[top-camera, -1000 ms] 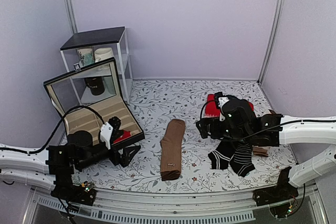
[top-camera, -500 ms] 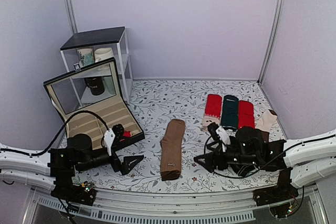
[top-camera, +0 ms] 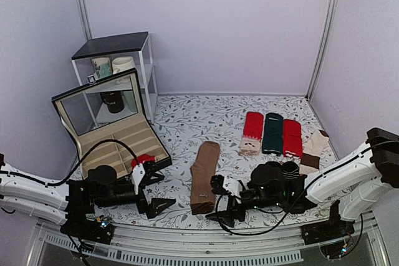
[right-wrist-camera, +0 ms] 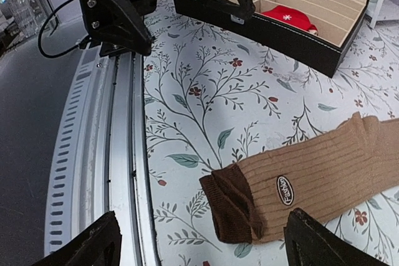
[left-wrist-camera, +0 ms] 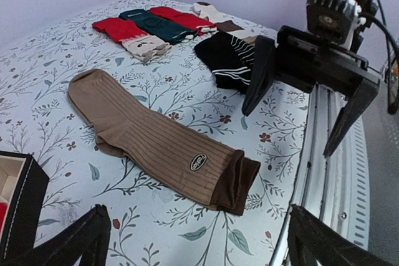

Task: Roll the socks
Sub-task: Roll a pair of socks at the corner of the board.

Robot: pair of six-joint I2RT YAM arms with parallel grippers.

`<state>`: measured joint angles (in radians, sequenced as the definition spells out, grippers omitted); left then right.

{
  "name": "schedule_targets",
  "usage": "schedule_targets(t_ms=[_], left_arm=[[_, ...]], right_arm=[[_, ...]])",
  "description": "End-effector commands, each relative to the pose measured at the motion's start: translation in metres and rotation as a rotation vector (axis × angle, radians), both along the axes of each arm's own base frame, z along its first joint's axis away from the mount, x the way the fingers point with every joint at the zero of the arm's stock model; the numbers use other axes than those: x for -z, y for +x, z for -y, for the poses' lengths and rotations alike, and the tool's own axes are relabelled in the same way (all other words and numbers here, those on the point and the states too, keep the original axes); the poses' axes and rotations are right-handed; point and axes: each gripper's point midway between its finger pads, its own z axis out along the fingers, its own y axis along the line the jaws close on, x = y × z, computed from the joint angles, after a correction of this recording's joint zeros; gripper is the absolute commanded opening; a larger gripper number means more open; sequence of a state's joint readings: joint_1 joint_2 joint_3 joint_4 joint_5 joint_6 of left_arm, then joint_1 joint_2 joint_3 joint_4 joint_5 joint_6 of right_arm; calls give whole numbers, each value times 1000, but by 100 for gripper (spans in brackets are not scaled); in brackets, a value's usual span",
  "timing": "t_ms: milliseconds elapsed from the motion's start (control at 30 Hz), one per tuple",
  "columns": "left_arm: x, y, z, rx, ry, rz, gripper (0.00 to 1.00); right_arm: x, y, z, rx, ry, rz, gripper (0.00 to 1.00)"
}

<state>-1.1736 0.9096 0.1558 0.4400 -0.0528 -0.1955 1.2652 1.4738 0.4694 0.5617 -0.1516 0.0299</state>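
The socks (top-camera: pixel 204 179) lie flat at lower centre, with the left gripper (top-camera: pixel 159 192) and right gripper (top-camera: pixel 218 202) flanking the cuff, jaws apart, seemingly ready to start rolling.

I see the socks (top-camera: pixel 204 177) lying mid-worktop (top-camera: pixel 187 116), cuffs nearest. My left fingers (right-wrist-camera: pixel 118 14) sit just left of them, my right fingers (left-wrist-camera: pixel 257 70) just right. The open box (top-camera: pixel 118 144) stands left, the shelf (top-camera: pixel 115 45) behind it. A row of flat socks (top-camera: pixel 272 134) lies far right.

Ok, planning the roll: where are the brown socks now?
In the top view, the brown socks lie flat near the front edge, between the left gripper and the right gripper.
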Motion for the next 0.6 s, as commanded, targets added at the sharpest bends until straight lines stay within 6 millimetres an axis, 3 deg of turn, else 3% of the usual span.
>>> schedule_targets(t_ms=[0,167,233,300,567], left_arm=[[-11,-6,8,32,-53,5,100],[-6,-7,10,39,-38,-5,100],[-3,-7,11,39,-25,-10,100],[0,-6,11,39,-19,-13,99],[3,-6,16,48,-3,-14,99]], right_arm=[[-1,1,-26,-88,-5,125,91],[12,-11,-38,-184,-29,99,83],[20,-10,-37,-178,-47,95,64],[26,-10,-35,-176,-57,89,53],[47,0,-32,-137,-111,110,53]])
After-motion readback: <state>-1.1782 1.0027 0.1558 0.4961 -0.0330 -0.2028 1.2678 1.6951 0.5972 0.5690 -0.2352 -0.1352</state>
